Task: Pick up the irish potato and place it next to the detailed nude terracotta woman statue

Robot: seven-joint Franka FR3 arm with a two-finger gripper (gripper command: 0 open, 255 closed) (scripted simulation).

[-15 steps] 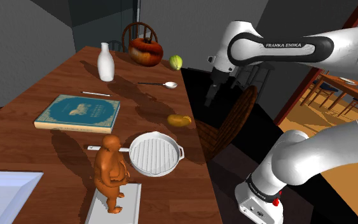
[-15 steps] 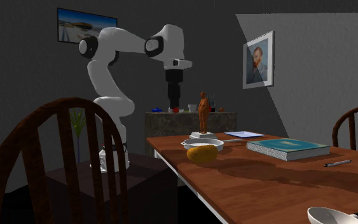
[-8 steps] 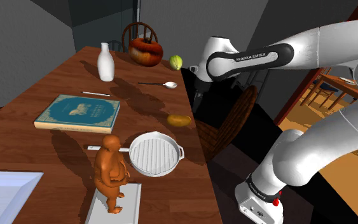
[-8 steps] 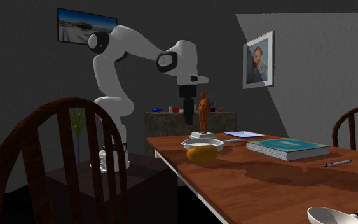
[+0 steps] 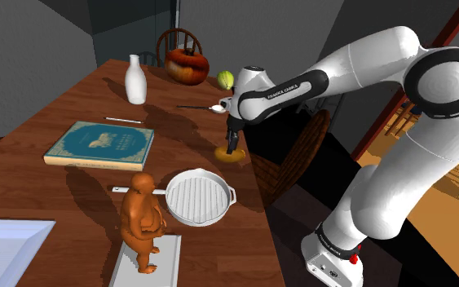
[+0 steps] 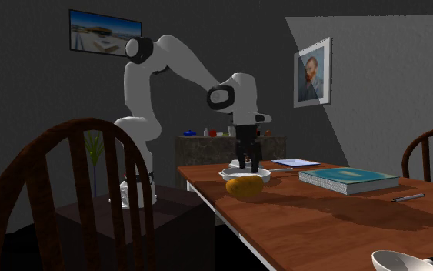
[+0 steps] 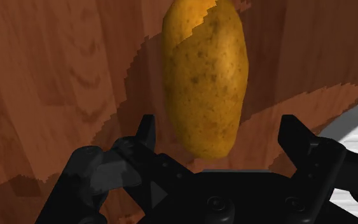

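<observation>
Hovering over the potato (image 5: 229,154), the spread jaws straddle its near end without touching it.

One yellow-brown potato lies flat on the wooden table (image 5: 24,175) close to the edge. Its long axis runs away from the jaws, crosswise to the gap between them, and roughly left to right in the shoulder view. Near it sits one white ribbed pan (image 5: 196,196). Beyond the pan, one terracotta statue (image 5: 144,218) stands upright on a white slab (image 5: 169,249), well apart from the potato. Farther along the table are one spoon (image 5: 203,107), one blue book (image 5: 99,144) and one white bottle (image 5: 136,80).
</observation>
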